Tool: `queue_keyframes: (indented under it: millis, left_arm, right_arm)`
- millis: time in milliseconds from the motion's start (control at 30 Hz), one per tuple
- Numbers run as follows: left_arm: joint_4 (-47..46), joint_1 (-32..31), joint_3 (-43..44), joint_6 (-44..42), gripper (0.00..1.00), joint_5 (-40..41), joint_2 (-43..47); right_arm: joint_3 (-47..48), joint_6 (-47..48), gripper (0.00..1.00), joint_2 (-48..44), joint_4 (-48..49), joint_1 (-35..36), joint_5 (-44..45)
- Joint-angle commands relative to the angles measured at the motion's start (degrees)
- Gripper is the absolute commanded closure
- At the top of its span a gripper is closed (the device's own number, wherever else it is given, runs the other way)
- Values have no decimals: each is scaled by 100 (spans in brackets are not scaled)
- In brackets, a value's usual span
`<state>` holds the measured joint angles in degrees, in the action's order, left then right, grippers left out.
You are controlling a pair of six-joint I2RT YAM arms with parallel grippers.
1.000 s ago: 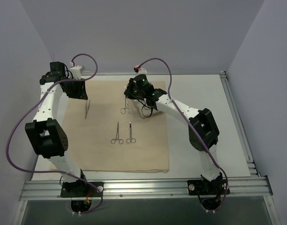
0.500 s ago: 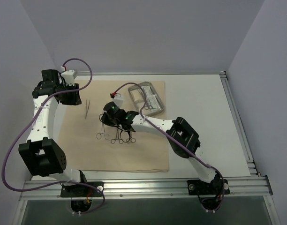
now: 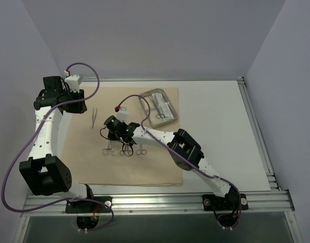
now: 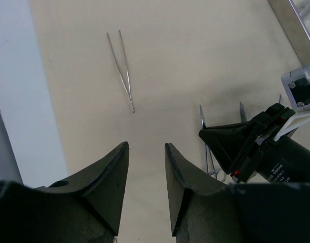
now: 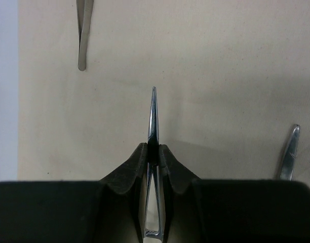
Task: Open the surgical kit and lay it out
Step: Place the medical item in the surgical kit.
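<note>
My right gripper (image 5: 153,151) was clamped on one thin steel tool (image 5: 153,114). Its two pads pinched the shafts together, and the pointed tip stuck out ahead of them over the cloth (image 3: 155,169). I could not tell whether that tool was forceps or scissors, nor whether it touched the cloth.

My left gripper (image 4: 146,148) had its fingers apart with nothing between them. It hung over the far left part of the cloth, and the one pair of tweezers (image 4: 128,91) lay flat ahead of it, legs spread away from me and joined end nearer.

I counted one cloth, spread flat on the table (image 3: 221,136). One tray (image 3: 151,112) stood at the cloth's far right corner, well apart from the tools. Something pale and clear lay inside it, but I could not count the pieces.

From above I counted three sets of ring handles in a row near the middle of the cloth. The leftmost sat just below my right gripper, and that was the one I held. The other two ringed tools (image 3: 126,150) lay side by side just to its right, rings toward me and tips pointing away. The tweezers lay to the left of that row, between my two grippers
</note>
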<state>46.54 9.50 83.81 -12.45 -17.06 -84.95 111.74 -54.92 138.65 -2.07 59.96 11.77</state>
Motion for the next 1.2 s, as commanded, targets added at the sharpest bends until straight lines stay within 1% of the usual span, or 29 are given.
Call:
queue_keyframes:
  millis: [0,333,700,733,800,833,867,1000,1167]
  left_arm:
    - [-216,17,4,-65,56,-17,110]
    - [-216,26,4,-91,56,-26,66]
    - [-207,26,-5,-126,56,-17,66]
    - [-207,26,-5,-135,56,-8,66]
    - [-207,26,4,-144,56,1,66]
    - [-207,26,-5,-144,56,1,66]
    - [-207,26,4,-153,56,1,66]
    - [-207,26,-5,-153,56,-8,57]
    - [-190,26,-5,-170,56,-17,66]
  right_arm:
    - [365,-2,100,109,-355,-37,501]
    - [603,-19,100,435,-602,-46,563]
    - [559,-124,100,452,-576,-73,581]
    - [559,-142,99,452,-567,-90,581]
    - [524,-186,92,452,-558,-99,555]
    - [515,-186,86,444,-549,-99,554]
    - [506,-195,84,435,-541,-99,554]
    - [401,-265,79,374,-488,-116,546]
    - [252,-309,78,242,-374,-125,528]
